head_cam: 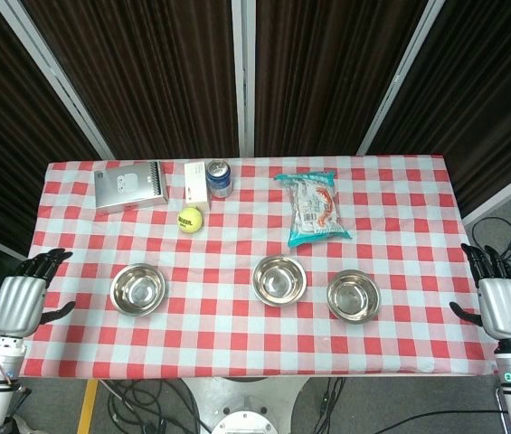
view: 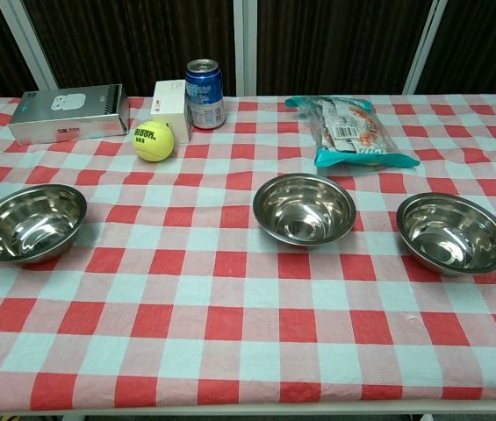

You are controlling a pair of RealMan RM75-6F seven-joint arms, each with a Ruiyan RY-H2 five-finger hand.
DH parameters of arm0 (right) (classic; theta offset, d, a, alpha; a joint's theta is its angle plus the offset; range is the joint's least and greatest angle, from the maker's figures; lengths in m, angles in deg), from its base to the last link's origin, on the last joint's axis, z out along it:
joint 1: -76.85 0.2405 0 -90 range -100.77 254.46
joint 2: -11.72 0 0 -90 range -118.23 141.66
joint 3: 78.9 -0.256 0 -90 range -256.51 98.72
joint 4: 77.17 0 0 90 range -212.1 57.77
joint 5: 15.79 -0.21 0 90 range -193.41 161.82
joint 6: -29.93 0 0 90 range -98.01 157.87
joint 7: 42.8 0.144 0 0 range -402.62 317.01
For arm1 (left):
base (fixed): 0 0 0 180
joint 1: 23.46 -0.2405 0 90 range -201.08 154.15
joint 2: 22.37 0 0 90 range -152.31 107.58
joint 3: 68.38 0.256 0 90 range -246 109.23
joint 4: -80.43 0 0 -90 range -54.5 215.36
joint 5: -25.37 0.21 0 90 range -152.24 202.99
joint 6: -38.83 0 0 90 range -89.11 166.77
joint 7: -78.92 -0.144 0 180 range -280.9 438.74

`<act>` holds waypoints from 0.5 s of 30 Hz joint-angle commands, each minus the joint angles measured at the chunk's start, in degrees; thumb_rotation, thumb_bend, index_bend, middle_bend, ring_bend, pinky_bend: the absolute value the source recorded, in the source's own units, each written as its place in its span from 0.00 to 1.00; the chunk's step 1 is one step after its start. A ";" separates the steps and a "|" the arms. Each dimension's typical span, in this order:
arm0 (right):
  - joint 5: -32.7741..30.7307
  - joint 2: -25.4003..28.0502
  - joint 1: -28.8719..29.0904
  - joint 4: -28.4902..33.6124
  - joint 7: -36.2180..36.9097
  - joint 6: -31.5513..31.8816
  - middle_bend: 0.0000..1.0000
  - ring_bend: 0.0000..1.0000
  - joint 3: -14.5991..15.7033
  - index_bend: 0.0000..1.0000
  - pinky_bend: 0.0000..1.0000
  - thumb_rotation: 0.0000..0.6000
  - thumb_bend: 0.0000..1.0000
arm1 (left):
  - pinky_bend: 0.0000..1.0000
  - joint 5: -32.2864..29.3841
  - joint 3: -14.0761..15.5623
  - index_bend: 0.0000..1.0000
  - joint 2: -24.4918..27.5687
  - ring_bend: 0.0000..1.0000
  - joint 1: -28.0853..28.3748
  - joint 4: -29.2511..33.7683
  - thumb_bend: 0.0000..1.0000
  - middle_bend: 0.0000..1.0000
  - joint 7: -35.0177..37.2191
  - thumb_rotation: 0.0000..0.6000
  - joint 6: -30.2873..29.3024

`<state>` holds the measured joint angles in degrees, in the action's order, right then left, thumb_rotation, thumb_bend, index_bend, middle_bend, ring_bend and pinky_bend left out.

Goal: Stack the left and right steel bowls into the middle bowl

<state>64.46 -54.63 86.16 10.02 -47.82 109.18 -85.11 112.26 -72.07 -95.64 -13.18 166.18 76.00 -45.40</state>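
I am at a table [head_cam: 237,362] covered with a red-and-white checked cloth, seen from my head camera above and my chest camera low at the near edge. My left hand [head_cam: 22,298] hangs just off the left edge of the table, fingers spread and pointing away from me, holding nothing. My right hand [head_cam: 501,303] mirrors it just off the right edge, fingers likewise apart and empty. Neither hand shows in the chest view. Three steel bowls sit upright in a row across the near half of the cloth, all empty and well apart from each other. The left bowl [head_cam: 137,288] is nearest my left hand, though not touching it. The middle bowl [head_cam: 279,280] sits roughly at the table's centre, slightly farther from me than the other two. The right bowl [head_cam: 354,296] sits to the right of it, closer to the middle bowl than the left bowl is. Nothing is stacked yet. Along the far side of the table, from left to right: a silver box [head_cam: 128,186] lying flat, a small white carton [head_cam: 195,182] lying flat, and a blue drink can [head_cam: 219,178] upright just beside the carton. A yellow tennis ball [head_cam: 190,219] rests in front of the carton. Farther right, a teal-edged snack packet [head_cam: 314,208] lies flat, behind the gap between the middle and right bowls. Dark curtains hang behind the table.
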 commanded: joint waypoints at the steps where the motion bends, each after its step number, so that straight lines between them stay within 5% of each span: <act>1: -0.01 0.00 -0.03 0.07 -0.26 0.05 0.13 0.07 0.03 0.03 0.20 1.00 0.07 | 0.30 0.05 0.10 0.24 -0.11 0.24 0.05 -0.18 0.04 0.29 0.17 1.00 0.15; 15: 1.11 0.77 0.34 2.63 -2.08 -0.48 0.14 0.14 0.77 0.03 0.27 1.00 0.07 | 0.30 0.20 -0.29 0.24 0.74 0.24 0.20 0.97 0.04 0.29 0.02 1.00 -0.31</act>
<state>65.28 -53.87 86.43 12.50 -49.64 108.95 -84.65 112.47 -72.38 -94.92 -12.96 167.12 76.00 -45.73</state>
